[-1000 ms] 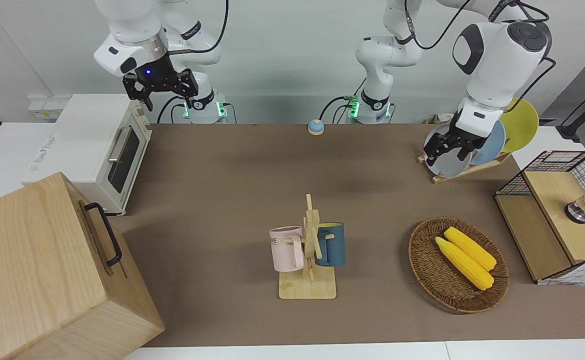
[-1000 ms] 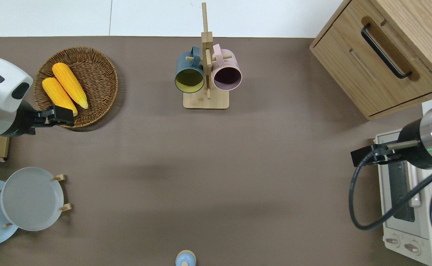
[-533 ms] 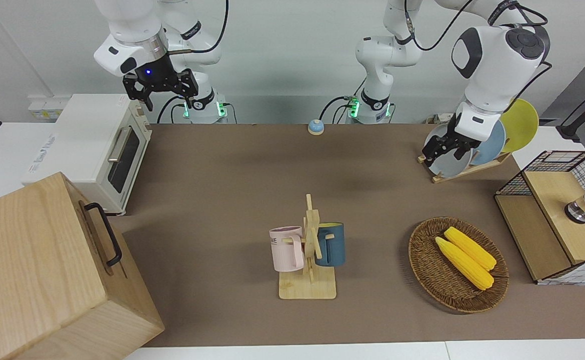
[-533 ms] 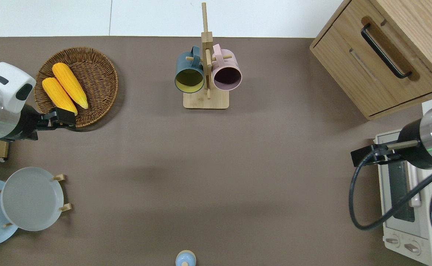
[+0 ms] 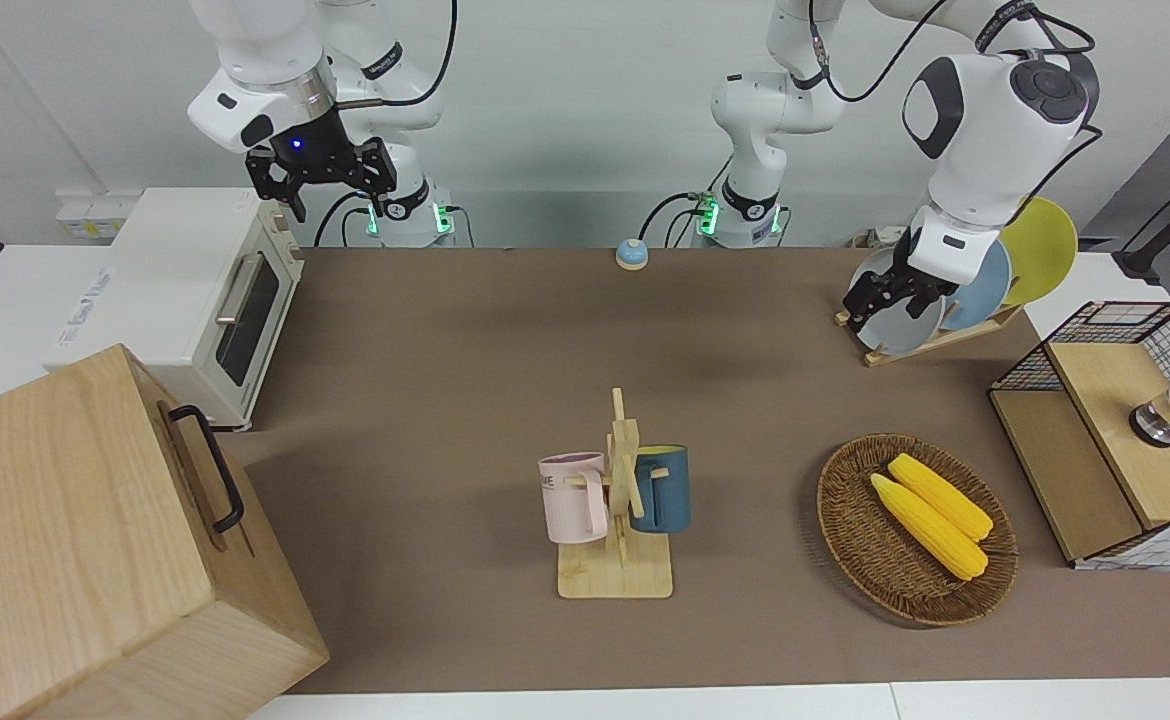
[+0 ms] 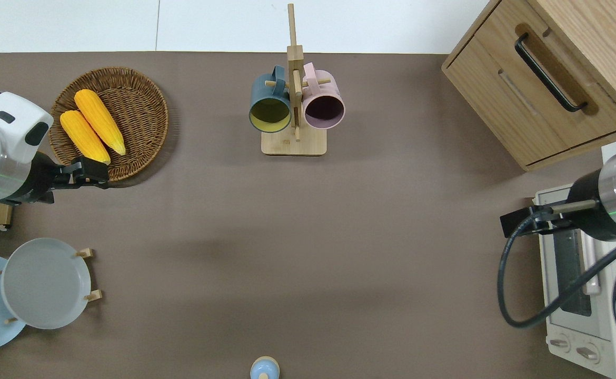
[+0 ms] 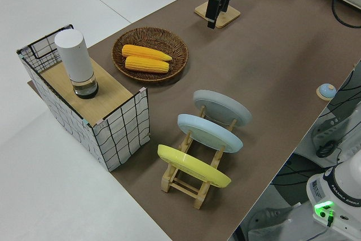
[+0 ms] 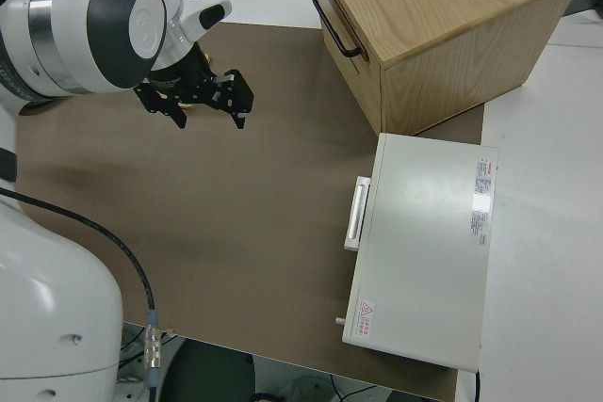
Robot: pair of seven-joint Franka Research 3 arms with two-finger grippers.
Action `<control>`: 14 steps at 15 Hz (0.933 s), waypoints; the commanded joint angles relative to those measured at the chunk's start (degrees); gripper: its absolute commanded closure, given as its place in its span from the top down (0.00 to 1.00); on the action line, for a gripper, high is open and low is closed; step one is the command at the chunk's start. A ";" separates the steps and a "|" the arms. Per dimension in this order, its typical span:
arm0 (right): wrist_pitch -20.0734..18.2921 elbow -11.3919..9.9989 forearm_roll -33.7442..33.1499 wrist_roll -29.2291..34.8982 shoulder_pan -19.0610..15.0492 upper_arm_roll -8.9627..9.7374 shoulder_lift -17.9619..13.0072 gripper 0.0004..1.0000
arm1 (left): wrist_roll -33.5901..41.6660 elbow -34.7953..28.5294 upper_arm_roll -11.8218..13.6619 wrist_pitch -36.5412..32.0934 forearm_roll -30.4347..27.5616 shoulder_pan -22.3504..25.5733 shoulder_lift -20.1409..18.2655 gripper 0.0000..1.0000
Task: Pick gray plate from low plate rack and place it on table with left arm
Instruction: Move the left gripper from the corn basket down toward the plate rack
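The gray plate (image 5: 893,326) (image 6: 45,282) (image 7: 223,107) leans in the slot of the low plate rack (image 5: 935,339) (image 7: 183,184) that is farthest from the left arm's end of the table (image 6: 339,237). My left gripper (image 5: 880,293) (image 6: 90,172) (image 7: 213,5) is open and empty, up in the air. In the overhead view it is over the wicker basket's rim nearest the robots, apart from the plate. My right arm is parked, its gripper (image 5: 320,185) (image 8: 203,115) open.
A sky-blue plate (image 7: 210,132) and a yellow plate (image 7: 192,165) share the rack. A wicker basket (image 6: 145,113) holds two corn cobs. A mug tree (image 6: 293,105), a wooden cabinet (image 6: 545,79), a toaster oven (image 5: 195,300), a wire crate (image 7: 121,125) and a small blue bell (image 6: 264,368) stand around.
My left gripper has shifted slightly nearer to the plate rack in the overhead view and stayed at about the same height. The plates and my right arm have not moved.
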 commanded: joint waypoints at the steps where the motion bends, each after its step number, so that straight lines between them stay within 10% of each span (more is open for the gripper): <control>1: -0.87 0.35 0.20 -0.19 -0.84 0.38 -0.27 0.99 | 0.19 -1.89 0.39 -1.23 6.49 -0.67 -0.44 1.00; 14: -0.87 0.35 0.20 -0.19 -0.76 0.38 -0.27 0.99 | 4.93 -14.01 0.48 0.08 23.63 -0.06 -6.41 1.00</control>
